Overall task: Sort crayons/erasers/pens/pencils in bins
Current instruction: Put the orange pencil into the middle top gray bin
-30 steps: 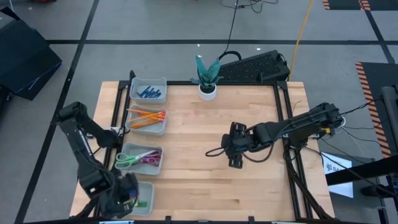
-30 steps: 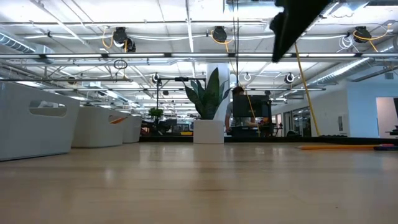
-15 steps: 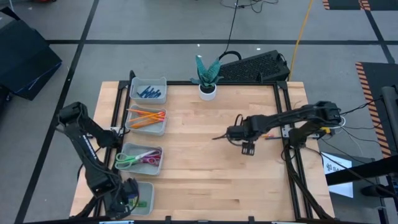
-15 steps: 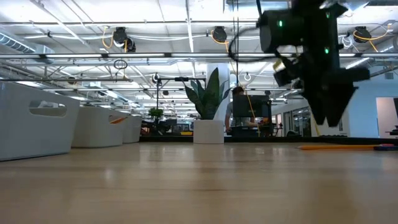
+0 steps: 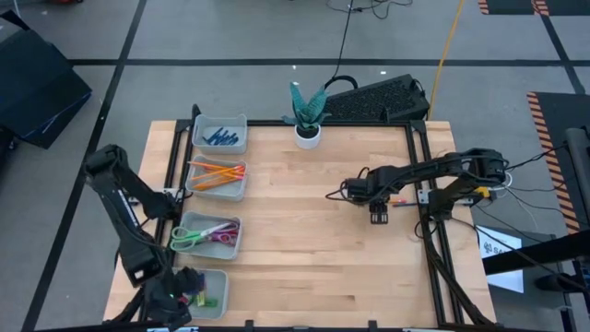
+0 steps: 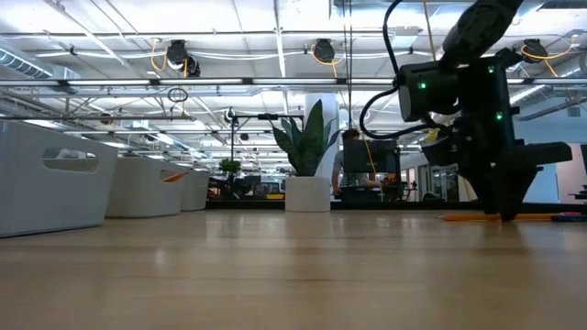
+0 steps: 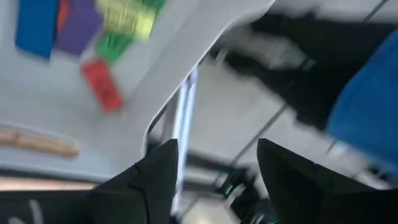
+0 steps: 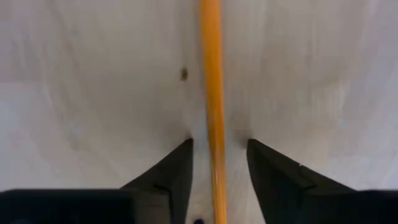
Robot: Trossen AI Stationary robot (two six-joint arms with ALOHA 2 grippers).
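Near the table's right edge, the right claw [image 8: 216, 163] straddles a pencil [image 8: 211, 81].

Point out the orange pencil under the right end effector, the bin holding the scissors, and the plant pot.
orange pencil [image 8: 212, 93], right wrist view, middle of its shaft between the open fingers.
bin holding the scissors [image 5: 210, 251], high view, its near rim.
plant pot [image 5: 308, 136], high view, its white wall.

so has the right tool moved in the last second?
Yes. In the high view the right tool has shifted toward the table's right rail, and its open fingers now straddle the pencil.
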